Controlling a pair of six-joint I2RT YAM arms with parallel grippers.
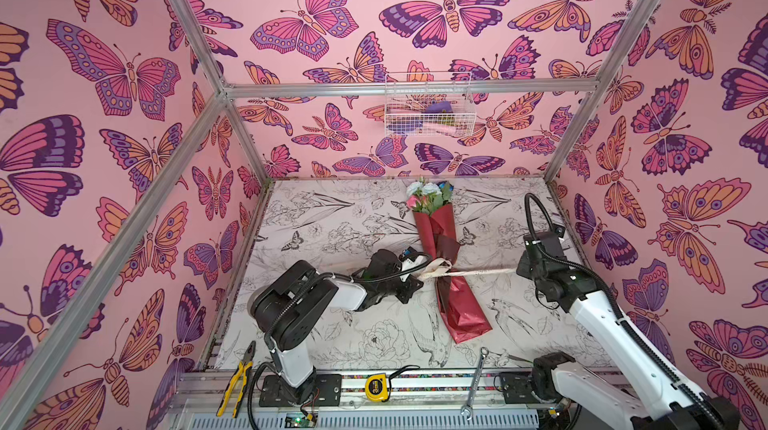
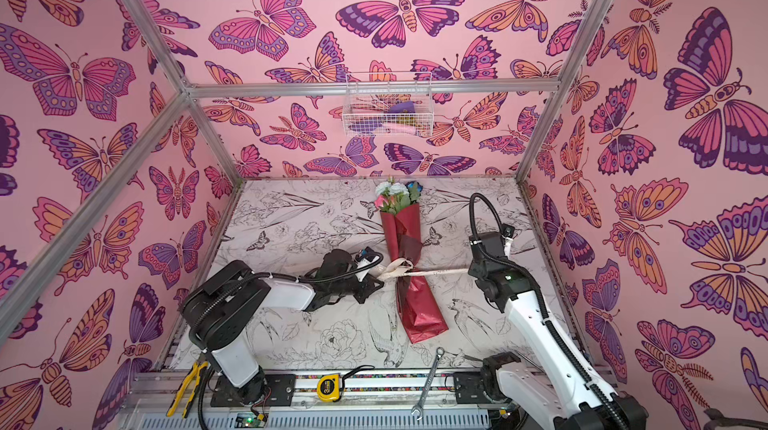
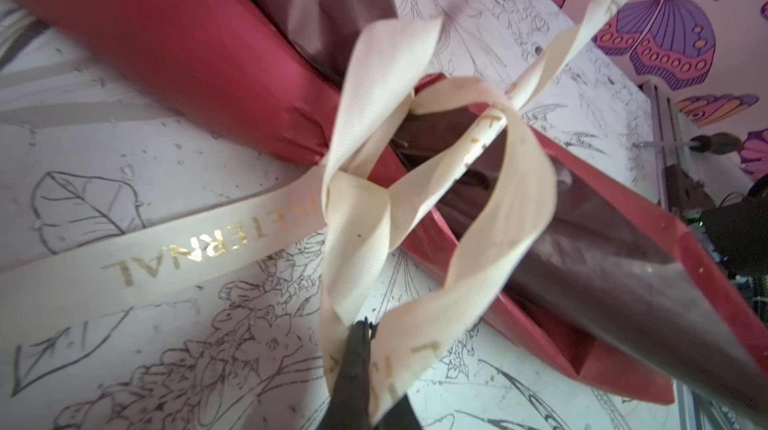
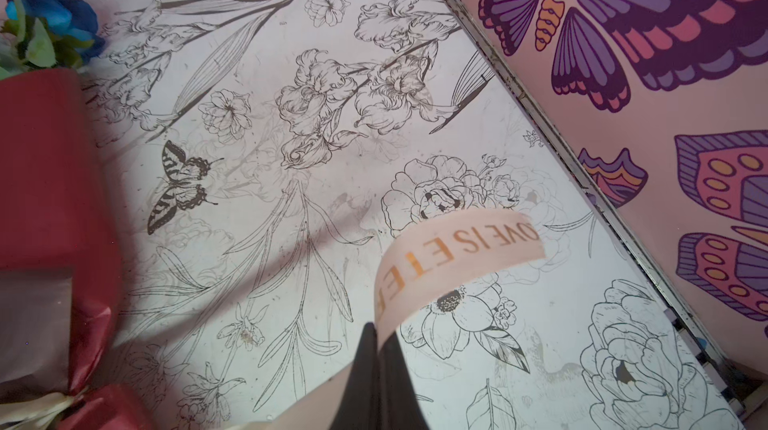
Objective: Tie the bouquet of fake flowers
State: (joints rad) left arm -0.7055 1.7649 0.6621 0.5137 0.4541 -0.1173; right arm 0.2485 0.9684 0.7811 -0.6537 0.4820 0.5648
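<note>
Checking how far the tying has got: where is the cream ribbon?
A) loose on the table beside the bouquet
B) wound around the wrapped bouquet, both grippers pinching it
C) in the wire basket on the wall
B: the ribbon circles the bouquet at its waist, with the left gripper and the right gripper each shut on a strand.

Mid-table: bouquet of fake flowers, heads toward 12 o'clock, stem end toward 5. Across its waist, ribbon, from left gripper at 9 to right gripper at 3. Along front rail: pliers at 7, tape measure at 6, wrench at 5. On back wall at 12, wire basket.
</note>
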